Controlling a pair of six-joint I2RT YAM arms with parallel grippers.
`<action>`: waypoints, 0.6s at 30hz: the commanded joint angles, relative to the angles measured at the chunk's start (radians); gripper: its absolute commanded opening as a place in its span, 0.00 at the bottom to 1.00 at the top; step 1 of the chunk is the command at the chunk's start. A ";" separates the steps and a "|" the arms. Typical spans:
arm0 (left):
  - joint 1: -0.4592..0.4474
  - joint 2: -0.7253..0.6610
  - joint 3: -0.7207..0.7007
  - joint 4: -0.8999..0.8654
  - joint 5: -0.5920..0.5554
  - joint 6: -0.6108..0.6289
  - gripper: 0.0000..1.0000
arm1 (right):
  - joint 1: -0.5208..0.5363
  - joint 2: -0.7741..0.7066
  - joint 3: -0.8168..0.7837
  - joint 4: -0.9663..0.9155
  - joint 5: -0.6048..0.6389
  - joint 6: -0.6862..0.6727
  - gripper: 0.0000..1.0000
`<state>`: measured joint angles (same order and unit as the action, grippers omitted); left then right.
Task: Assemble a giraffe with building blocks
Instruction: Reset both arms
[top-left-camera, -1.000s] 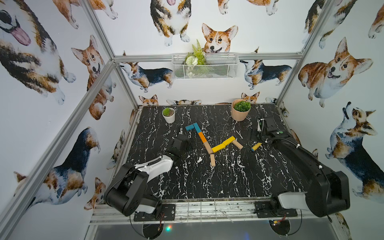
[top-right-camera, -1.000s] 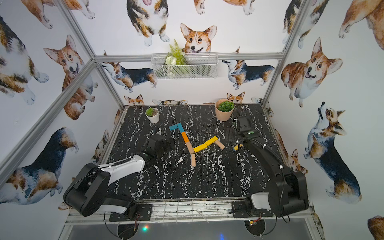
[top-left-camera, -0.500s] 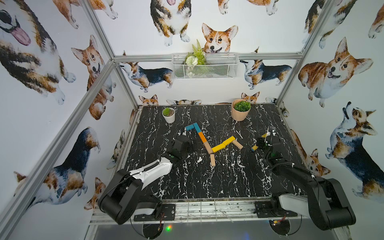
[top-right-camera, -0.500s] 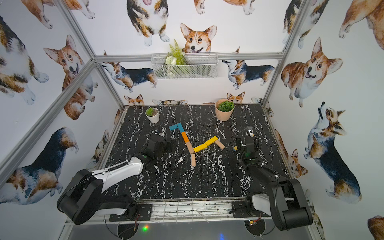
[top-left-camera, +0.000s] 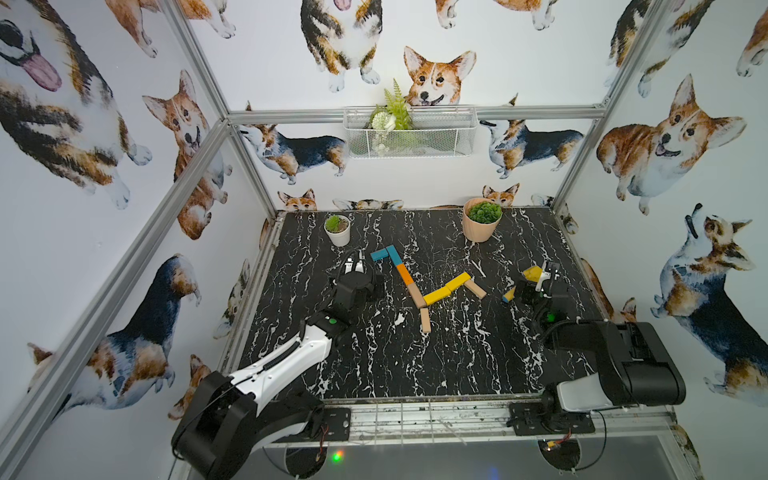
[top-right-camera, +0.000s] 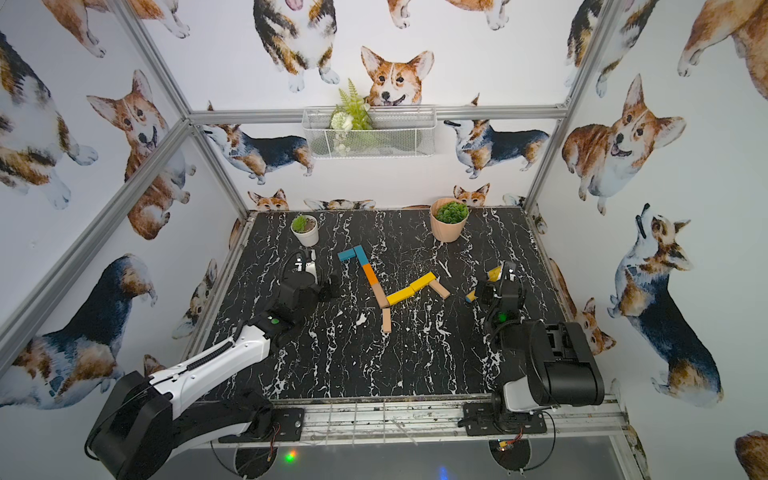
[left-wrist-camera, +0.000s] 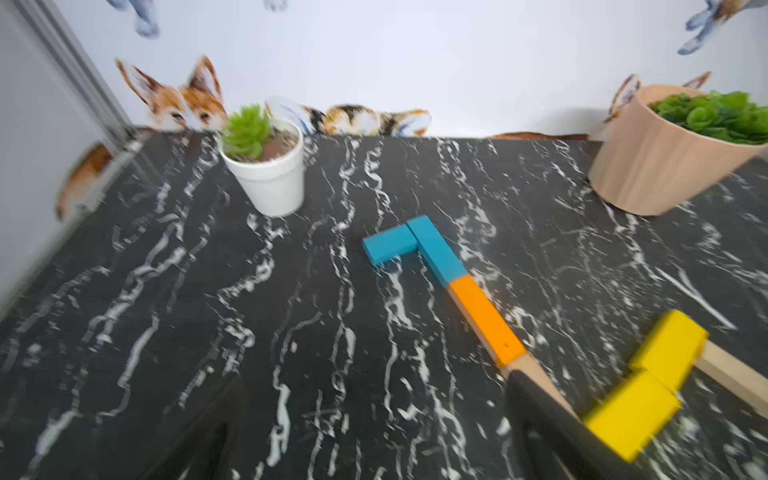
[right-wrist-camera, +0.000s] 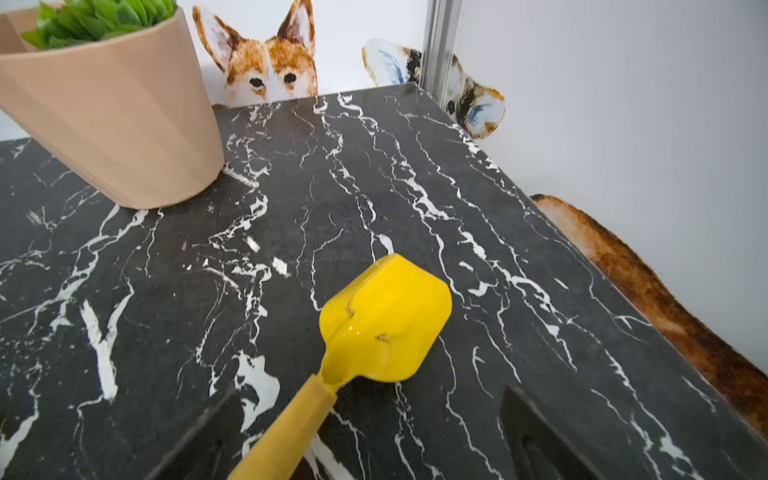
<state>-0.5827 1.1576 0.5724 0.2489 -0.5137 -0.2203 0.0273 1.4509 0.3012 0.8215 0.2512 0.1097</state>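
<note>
**Both arms low over the black marbled table (top-left-camera: 374, 374).**

- **Left gripper (left-wrist-camera: 370, 409):** The jaws stand wide apart with nothing between them.
- **Giraffe (top-left-camera: 434, 297):** It lies flat ahead of these jaws and off to their right side, with all eight building blocks in one outline.
  - The teal head (left-wrist-camera: 415, 249) is two planks set in an L.
  - An orange plank (left-wrist-camera: 484, 320) is butted end to end against the head.
  - A tan neck plank (top-left-camera: 415, 296) continues that line.
  - The yellow body (top-right-camera: 401, 296) is two planks slanting away from the neck's base.
  - There are two tan legs (top-left-camera: 425, 320), one at each end of the body.
- **Left gripper and neck:** In the left wrist view the right-side finger (left-wrist-camera: 540, 415) hides part of the tan neck plank. In both top views the gripper stands just beside the neck, apart from it.
- **Right gripper (right-wrist-camera: 363, 415):** The jaws are spread and straddle the handle of a yellow toy shovel (right-wrist-camera: 386, 320), with neither finger closed on it. The blade lies beyond the fingertips, and the giraffe is well off to the left of these jaws.
- **Background:** A white pot (top-left-camera: 337, 237) and a tan pot (top-left-camera: 480, 227) stand farther ahead, near the back wall.
</note>
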 joint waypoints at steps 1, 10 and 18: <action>0.007 0.041 -0.070 0.293 -0.299 0.262 1.00 | 0.012 -0.014 0.022 -0.002 -0.041 -0.016 1.00; 0.074 0.393 -0.286 1.050 -0.235 0.633 1.00 | 0.012 -0.001 0.017 0.025 -0.042 -0.023 1.00; 0.097 0.540 -0.268 1.165 -0.314 0.612 1.00 | 0.011 -0.001 0.016 0.025 -0.041 -0.025 1.00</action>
<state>-0.5003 1.6993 0.3061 1.2629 -0.8021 0.3714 0.0383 1.4498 0.3145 0.8135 0.2096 0.1032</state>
